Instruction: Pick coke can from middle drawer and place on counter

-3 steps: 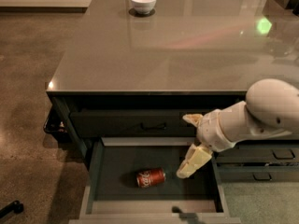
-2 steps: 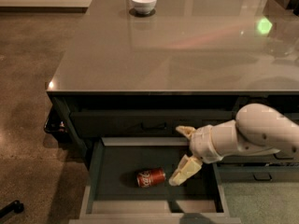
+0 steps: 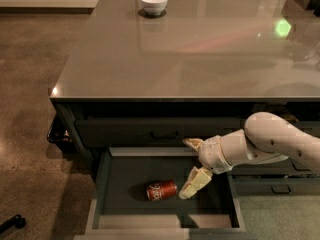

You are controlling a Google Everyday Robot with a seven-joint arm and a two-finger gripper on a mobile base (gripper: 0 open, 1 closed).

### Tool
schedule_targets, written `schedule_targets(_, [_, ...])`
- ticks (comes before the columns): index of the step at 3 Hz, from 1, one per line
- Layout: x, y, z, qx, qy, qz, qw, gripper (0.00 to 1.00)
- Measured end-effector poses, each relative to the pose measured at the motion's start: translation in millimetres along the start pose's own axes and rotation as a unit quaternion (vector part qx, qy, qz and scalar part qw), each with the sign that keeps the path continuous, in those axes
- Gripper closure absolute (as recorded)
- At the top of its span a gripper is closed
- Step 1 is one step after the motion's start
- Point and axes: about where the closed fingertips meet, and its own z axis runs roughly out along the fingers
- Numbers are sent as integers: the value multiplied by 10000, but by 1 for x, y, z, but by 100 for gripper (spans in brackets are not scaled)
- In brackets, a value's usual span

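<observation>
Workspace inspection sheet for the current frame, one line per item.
Surface: counter, glossy with reflections.
Job's things: coke can lies on its side in the open middle drawer.
Clutter: white bowl at the counter's far edge.
Grippers: end effector open, low in the drawer, just right of the can, not gripping it.
Cables: nothing seen.
Surroundings: brown floor; handled drawers at right.

Just one coke can (image 3: pixel 161 190), down in the one open middle drawer (image 3: pixel 102 184) under the counter (image 3: pixel 175 59). One white bowl (image 3: pixel 153 2) up at the counter's far end. One gripper (image 3: pixel 186 168) too, fingers spread, below the counter's front edge, right next to the can.
</observation>
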Motion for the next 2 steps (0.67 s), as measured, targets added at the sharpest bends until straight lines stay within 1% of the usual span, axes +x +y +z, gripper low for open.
schedule_targets(1, [7, 0, 9, -59, 18, 24, 10000, 0])
schedule_targets(2, [43, 4, 44, -97, 278, 92, 9995, 0])
